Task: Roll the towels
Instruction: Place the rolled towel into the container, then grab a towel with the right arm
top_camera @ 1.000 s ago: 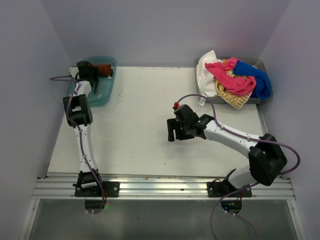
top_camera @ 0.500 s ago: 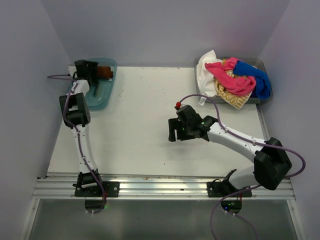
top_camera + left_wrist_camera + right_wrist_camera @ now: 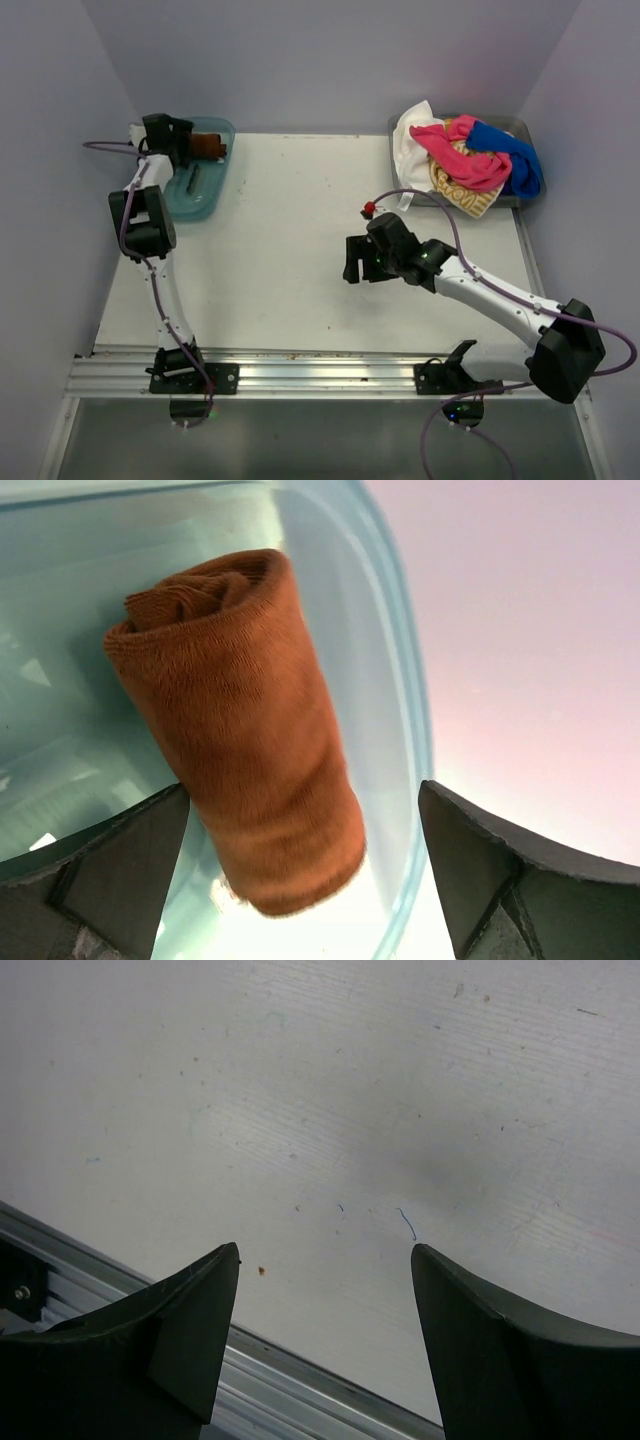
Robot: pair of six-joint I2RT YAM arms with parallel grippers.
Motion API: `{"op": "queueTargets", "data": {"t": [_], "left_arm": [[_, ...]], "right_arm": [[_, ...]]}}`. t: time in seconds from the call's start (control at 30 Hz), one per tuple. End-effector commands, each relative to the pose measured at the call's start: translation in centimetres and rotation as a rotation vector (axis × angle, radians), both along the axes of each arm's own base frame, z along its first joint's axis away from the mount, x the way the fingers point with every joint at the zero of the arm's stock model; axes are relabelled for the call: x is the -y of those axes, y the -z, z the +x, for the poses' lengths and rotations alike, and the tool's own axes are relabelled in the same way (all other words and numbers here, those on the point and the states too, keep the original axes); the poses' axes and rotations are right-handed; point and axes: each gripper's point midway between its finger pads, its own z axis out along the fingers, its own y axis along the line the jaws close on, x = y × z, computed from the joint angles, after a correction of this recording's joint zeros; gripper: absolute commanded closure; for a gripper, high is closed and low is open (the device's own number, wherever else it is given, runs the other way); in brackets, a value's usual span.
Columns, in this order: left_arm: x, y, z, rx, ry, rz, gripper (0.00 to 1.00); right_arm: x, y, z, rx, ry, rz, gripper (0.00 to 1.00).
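Towel (image 3: pixel 235 720) in rust-brown, rolled into a cylinder, lies inside the teal tray (image 3: pixel 205 200) at the far left corner of the table (image 3: pixel 290 220), close to the tray's rim. The left gripper (image 3: pixel 305 790) is open, with one jaw on each side of the roll and a clear gap on the rim side. The remaining towels (image 3: pixel 465 160), pink, white, blue and striped, sit heaped in a grey tray (image 3: pixel 500 121) at the far right. The right gripper (image 3: pixel 325 1250) is open and empty above bare table near the middle.

Soft even light, some motion blur and glare low in left wrist view.
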Motion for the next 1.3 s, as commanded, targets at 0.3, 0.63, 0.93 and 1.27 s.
{"op": "queueTargets", "data": {"t": [0.3,0.63,0.93,1.27], "left_arm": [[0.1,-13.2,-5.5,0.057,0.047,0.234,0.00],[10.9,-20.1,-13.8,0.100,0.370,0.457,0.00],[27.2,-14.8,-24.6,-0.038,0.740,0.650,0.00],[34.1,-8.7,-34.6,-0.133,1.030,0.731,0.00]], "right_arm": [[3.4,-2.4,-0.1,0.103,0.089,-0.042,0.25],[6.4,-3.7,1.9,0.146,0.200,-0.168,0.21],[13.4,-6.7,7.1,0.163,0.446,-0.165,0.20],[18.0,-8.3,11.0,0.141,0.644,-0.132,0.19]]}}
